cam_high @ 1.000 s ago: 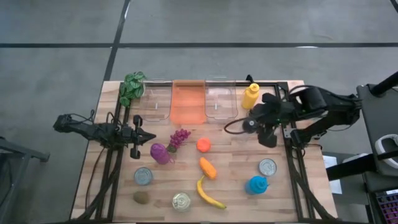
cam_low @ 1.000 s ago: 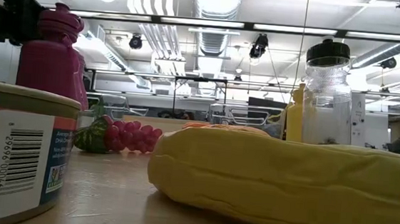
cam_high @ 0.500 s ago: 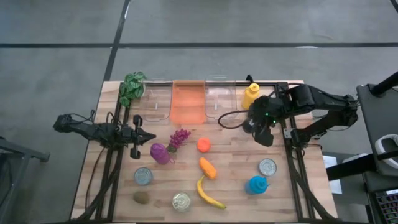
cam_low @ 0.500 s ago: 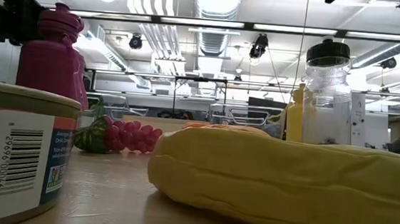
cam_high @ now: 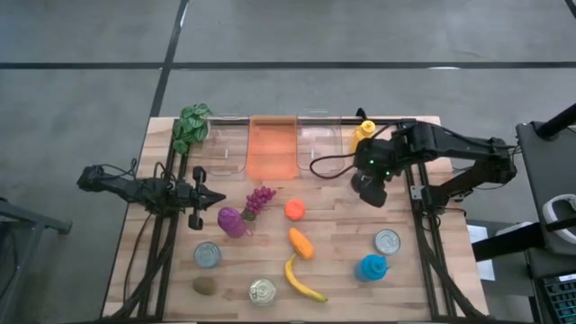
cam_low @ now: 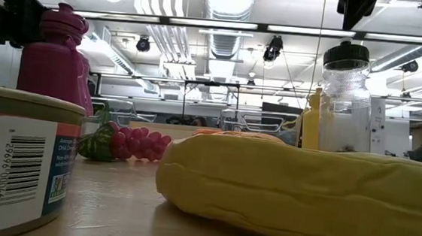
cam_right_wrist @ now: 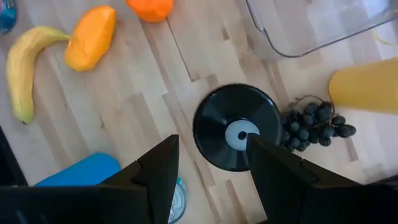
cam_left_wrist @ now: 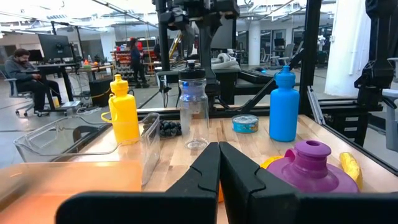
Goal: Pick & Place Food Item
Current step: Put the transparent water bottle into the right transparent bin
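My right gripper (cam_right_wrist: 213,168) hangs open, pointing down, above a clear bottle with a black lid (cam_right_wrist: 236,127); it touches nothing. A bunch of dark grapes (cam_right_wrist: 314,121) lies beside that bottle, next to a yellow bottle (cam_right_wrist: 367,84). In the high view the gripper (cam_high: 367,189) covers the bottle and the grapes. On the table lie red grapes (cam_high: 259,200), an orange (cam_high: 294,210), a carrot (cam_high: 301,243), a banana (cam_high: 301,281) and a brown round item (cam_high: 204,285). My left gripper (cam_left_wrist: 219,168) waits shut and level at the table's left (cam_high: 211,198).
Two clear bins (cam_high: 225,148) (cam_high: 319,144) and an orange bin (cam_high: 272,148) line the far edge, beside a green plant (cam_high: 191,126). A purple bottle (cam_high: 232,221), a blue bottle (cam_high: 371,267) and three cans (cam_high: 207,255) (cam_high: 263,291) (cam_high: 388,241) stand among the food.
My right gripper has moved toward the table's left edge and down. It has rolled a little and now shows at the top of the low view.
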{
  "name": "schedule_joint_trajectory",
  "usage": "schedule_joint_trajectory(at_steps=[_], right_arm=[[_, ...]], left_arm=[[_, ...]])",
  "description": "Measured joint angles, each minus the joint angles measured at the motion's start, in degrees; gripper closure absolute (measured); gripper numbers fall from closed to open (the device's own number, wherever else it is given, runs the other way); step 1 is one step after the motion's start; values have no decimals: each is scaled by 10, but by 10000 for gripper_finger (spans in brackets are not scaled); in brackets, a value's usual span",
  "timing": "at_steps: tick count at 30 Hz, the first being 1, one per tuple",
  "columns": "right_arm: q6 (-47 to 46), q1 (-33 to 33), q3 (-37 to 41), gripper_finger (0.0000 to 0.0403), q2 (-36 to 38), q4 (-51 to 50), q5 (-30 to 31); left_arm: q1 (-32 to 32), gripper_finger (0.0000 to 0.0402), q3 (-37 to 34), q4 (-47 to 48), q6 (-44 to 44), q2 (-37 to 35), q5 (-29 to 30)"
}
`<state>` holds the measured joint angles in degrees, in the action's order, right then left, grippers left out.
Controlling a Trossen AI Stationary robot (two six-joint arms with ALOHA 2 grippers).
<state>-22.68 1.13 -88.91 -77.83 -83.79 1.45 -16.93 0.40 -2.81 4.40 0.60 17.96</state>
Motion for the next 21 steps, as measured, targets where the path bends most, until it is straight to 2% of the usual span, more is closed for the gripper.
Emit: schedule_joint_trajectory(at_steps=[21], right_arm=[[23, 29, 58, 224, 5, 31, 2]], left_arm=[[0, 391, 0, 0, 0, 0, 0]])
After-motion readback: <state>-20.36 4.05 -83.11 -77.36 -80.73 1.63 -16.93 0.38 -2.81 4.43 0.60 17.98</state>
